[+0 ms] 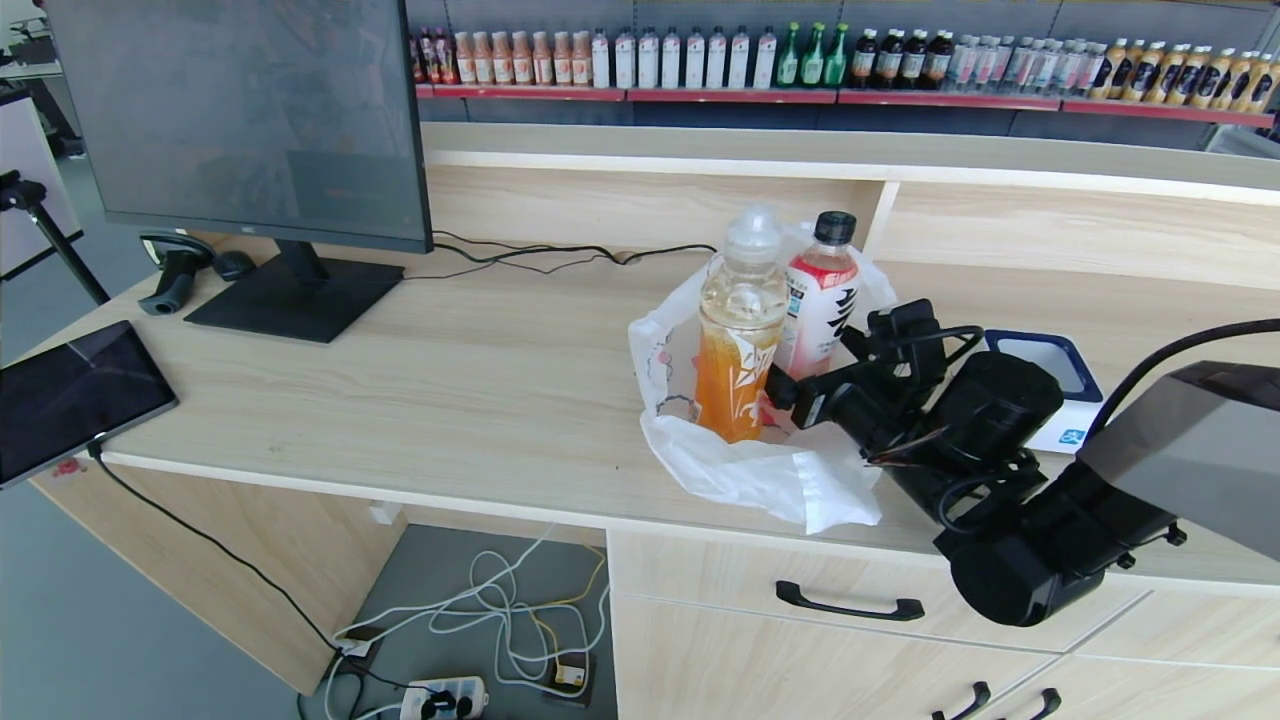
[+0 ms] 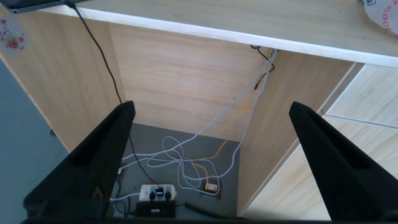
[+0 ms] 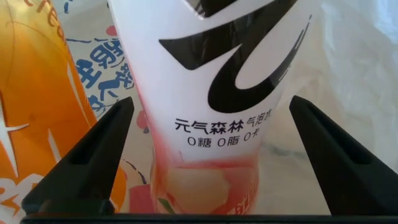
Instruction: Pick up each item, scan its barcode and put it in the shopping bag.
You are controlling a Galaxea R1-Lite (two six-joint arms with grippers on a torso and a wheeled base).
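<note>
Orange bottle [image 1: 738, 340] and pink bottle [image 1: 822, 300] stand upright in the shopping bag [image 1: 760, 470], right of centre on the counter [image 1: 450, 380]. Right gripper [image 1: 785, 392] is spread either side of the pink bottle, apparently not clamping it; left gripper [image 2: 211, 112] is spread and holds nothing. Judged: bagging is nearly complete, with only pulling the right arm clear left.

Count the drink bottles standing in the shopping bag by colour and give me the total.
Orange bottle: 1
Pink and white bottle: 1
Total in the shopping bag: 2
</note>
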